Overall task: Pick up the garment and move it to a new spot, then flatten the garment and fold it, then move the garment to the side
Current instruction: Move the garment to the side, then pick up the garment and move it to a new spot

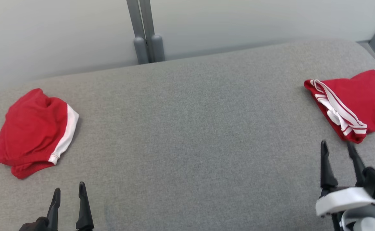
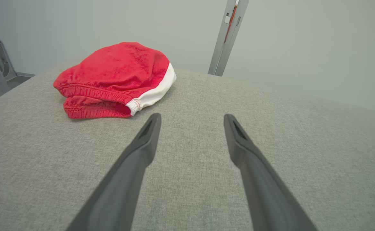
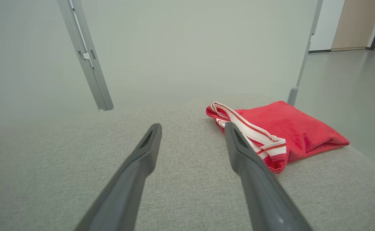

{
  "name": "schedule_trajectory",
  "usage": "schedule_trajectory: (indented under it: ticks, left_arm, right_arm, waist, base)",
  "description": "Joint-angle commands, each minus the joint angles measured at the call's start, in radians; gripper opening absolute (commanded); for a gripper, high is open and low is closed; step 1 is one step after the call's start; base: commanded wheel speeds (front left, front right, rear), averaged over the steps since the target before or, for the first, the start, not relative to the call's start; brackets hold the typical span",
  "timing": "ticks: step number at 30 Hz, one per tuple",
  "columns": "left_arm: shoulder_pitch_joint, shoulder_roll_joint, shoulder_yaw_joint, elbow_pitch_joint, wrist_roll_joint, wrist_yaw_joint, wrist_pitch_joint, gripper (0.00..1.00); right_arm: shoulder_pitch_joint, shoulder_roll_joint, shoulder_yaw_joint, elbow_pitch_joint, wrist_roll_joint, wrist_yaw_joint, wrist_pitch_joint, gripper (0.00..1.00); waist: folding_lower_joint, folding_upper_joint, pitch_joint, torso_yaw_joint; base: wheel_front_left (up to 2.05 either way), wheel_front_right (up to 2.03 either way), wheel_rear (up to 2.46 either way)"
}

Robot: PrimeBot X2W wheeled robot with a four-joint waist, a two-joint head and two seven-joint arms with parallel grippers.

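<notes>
Left gripper (image 1: pixel 69 187) and right gripper (image 1: pixel 336 144) each spread slim, tapered dark fingers (image 2: pixel 136 160) wide and empty over the woven grey bench (image 1: pixel 190 128). A rumpled red garment (image 1: pixel 30 128) with a white band lies ahead of the left gripper. A folded red garment (image 1: pixel 367 96) with striped elastic lies just beyond the right.

Head camera high, facing down; wrist cameras low, seemingly near shared cushion (image 1: pixel 187 128).
</notes>
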Motion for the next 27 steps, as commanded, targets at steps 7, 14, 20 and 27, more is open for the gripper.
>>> schedule_trajectory:
  ticks: [7, 14, 20, 27]
  left_arm:
    - [0.022, 0.004, 0.004, 0.02, -0.016, 0.002, 0.0, 1.0]
    - [0.026, 0.004, -0.003, 0.027, -0.015, -0.003, 0.0, 1.0]
    - [0.025, 0.004, -0.011, 0.025, -0.005, -0.005, 0.0, 1.0]
    - [0.03, 0.004, -0.005, 0.023, 0.001, -0.008, 0.0, 1.0]
  right_arm:
    - [0.092, 0.014, 0.043, 0.033, -0.006, 0.0, -0.003, 1.0]
    - [0.094, 0.012, 0.065, 0.048, -0.001, 0.0, -0.003, 1.0]
    - [0.084, 0.013, 0.07, 0.052, -0.001, 0.0, -0.003, 1.0]
    - [0.085, 0.013, 0.074, 0.056, -0.006, 0.0, -0.003, 1.0]
  waist:
    - [0.0001, 0.0, -0.074, 0.034]
    - [0.0001, 0.0, -0.088, 0.052]
    - [0.0001, 0.0, -0.091, 0.056]
    - [0.0001, 0.0, -0.093, 0.052]
  base:
    - [0.0, 0.0, 0.0]
    - [0.0, 0.0, 0.0]
    - [0.0, 0.0, 0.0]
    - [0.0, 0.0, 0.0]
